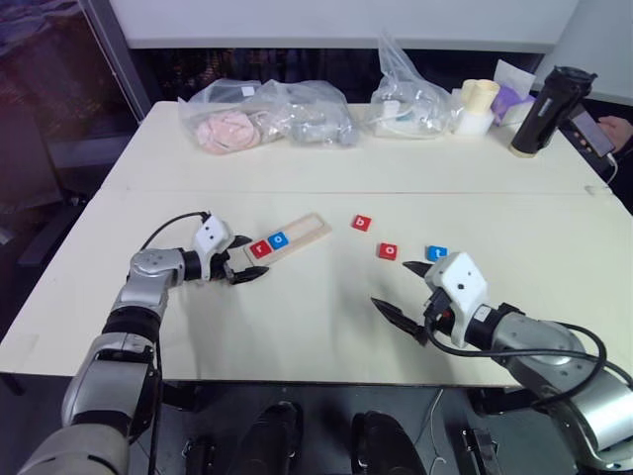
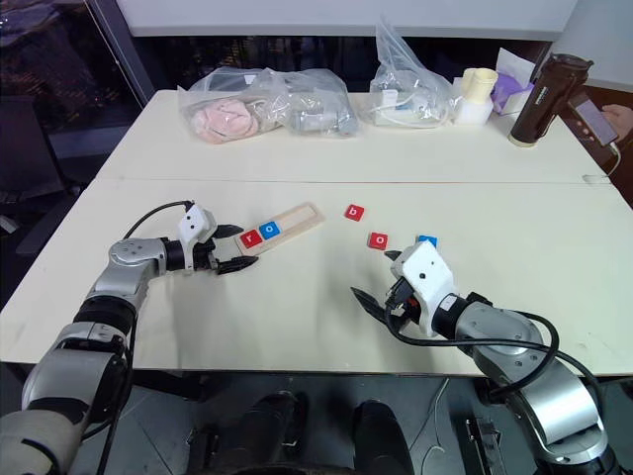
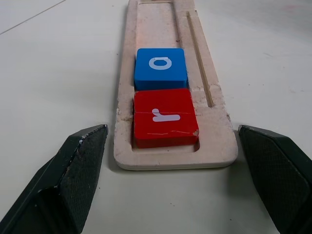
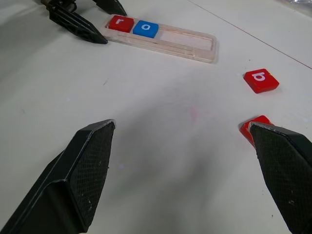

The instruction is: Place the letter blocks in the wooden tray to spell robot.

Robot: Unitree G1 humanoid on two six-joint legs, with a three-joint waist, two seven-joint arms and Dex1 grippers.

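While both arms hung over the desk's [image 1: 297,327] near edge, the right gripper [image 1: 404,299] was spread and empty, the left gripper [image 1: 247,259] spread at the wooden tray's [image 1: 309,232] near end. Tray held red r [image 1: 259,248], blue o [image 1: 278,239]; red b [image 1: 362,224], red o [image 1: 388,251], blue t [image 1: 436,253] lay loose mid-desk.

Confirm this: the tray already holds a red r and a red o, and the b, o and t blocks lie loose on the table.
Not quite. The o block in the wooden tray is blue, not red, as the left wrist view shows. The r block beside it is red, and the b block, second o block and t block lie loose on the table.
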